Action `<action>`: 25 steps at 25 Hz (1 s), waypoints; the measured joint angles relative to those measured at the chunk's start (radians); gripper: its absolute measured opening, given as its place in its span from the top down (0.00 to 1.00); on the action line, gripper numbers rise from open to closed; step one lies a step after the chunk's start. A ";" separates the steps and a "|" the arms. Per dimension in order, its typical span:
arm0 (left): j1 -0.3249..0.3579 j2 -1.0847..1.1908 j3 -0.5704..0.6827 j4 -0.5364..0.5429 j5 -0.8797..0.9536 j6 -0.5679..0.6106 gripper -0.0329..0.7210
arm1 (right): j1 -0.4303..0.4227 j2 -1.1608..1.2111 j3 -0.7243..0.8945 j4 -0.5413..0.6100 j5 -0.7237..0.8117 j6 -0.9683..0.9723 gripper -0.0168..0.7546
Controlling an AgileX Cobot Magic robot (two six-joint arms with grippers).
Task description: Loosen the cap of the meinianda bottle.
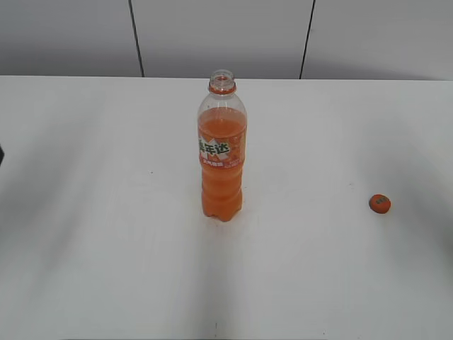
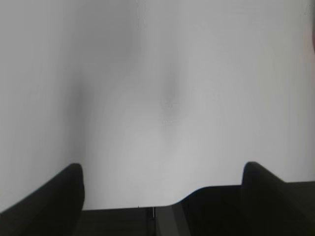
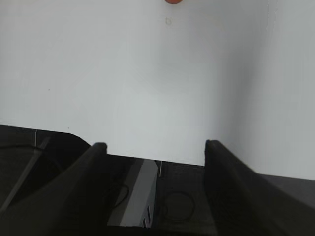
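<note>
The meinianda bottle (image 1: 222, 152) stands upright at the middle of the white table (image 1: 106, 248), its neck open with no cap on it. The orange cap (image 1: 380, 204) lies on the table to the right, apart from the bottle; its edge shows at the top of the right wrist view (image 3: 173, 1). My left gripper (image 2: 162, 169) is open and empty over the table's near edge. My right gripper (image 3: 152, 145) is open and empty at the table's near edge. A dark tip of my left gripper shows at the left edge of the exterior view.
A grey panelled wall (image 1: 226, 35) runs behind the table. A sliver of orange shows at the right edge of the left wrist view (image 2: 313, 44). Dark floor lies below the table's near edge (image 3: 172, 206).
</note>
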 joint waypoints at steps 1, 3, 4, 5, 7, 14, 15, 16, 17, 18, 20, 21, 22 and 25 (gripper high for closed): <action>0.000 -0.049 0.028 -0.002 0.005 0.000 0.18 | 0.000 -0.031 0.019 0.000 0.001 0.000 0.38; 0.000 -0.150 0.098 -0.004 0.011 0.000 0.18 | 0.000 -0.109 0.060 0.000 0.001 0.000 0.38; 0.000 -0.211 0.131 -0.004 0.017 0.000 0.18 | 0.000 -0.144 0.078 0.000 0.001 0.000 0.38; 0.000 -0.275 0.162 -0.004 0.025 -0.001 0.18 | 0.000 -0.184 0.092 0.000 0.002 0.000 0.38; 0.000 -0.428 0.208 -0.004 0.042 -0.002 0.18 | 0.000 -0.270 0.122 0.001 0.002 0.000 0.38; 0.000 -0.888 0.267 0.025 0.059 -0.002 0.18 | 0.000 -0.615 0.252 0.005 0.004 -0.001 0.38; 0.000 -0.941 0.273 0.035 0.060 0.001 0.18 | 0.000 -0.655 0.274 0.006 0.004 0.000 0.38; 0.000 -0.980 0.280 0.042 0.060 0.013 0.18 | 0.000 -0.703 0.292 0.007 0.005 0.000 0.38; 0.000 -1.021 0.289 0.042 0.060 0.029 0.18 | 0.000 -0.750 0.313 0.007 0.005 0.000 0.38; 0.000 -1.053 0.301 0.039 0.060 0.052 0.18 | 0.000 -0.789 0.334 0.008 0.005 0.000 0.38; 0.000 -1.116 0.324 0.029 0.061 0.073 0.18 | 0.000 -0.876 0.365 0.008 0.006 0.000 0.38; 0.000 -1.143 0.334 0.025 0.061 0.079 0.18 | 0.000 -0.917 0.380 0.008 0.006 0.000 0.38; 0.000 -1.165 0.344 0.021 0.063 0.084 0.18 | 0.000 -0.950 0.393 0.009 0.006 -0.001 0.38; 0.000 -1.209 0.369 0.003 0.063 0.107 0.18 | 0.000 -1.052 0.431 0.010 0.004 -0.012 0.38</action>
